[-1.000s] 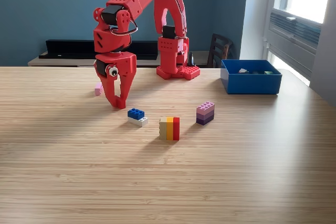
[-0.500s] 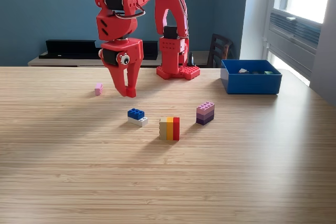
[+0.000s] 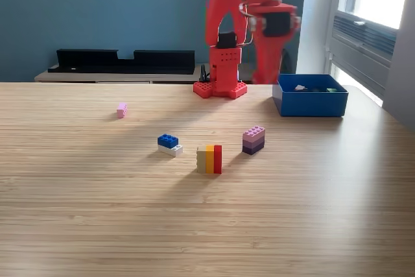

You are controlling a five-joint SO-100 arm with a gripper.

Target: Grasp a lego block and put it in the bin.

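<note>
Pink block (image 3: 121,109) sits far left, then blue-white block (image 3: 169,144), striped block (image 3: 209,159), purple block (image 3: 253,139) mid-table. Gripper (image 3: 267,63) hangs blurred, jaw state unreadable, at ten o'clock from the bin (image 3: 310,103), just beside it.

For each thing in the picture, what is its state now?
End effector: blurred, raised beside the bin, grip unclear.
Bin: upright, open-topped, some pieces inside.
Pink block: alone on the table.
Blue-and-white block: on the table.
Tan-orange-red block: standing upright.
Purple block stack: upright, untouched.
</note>
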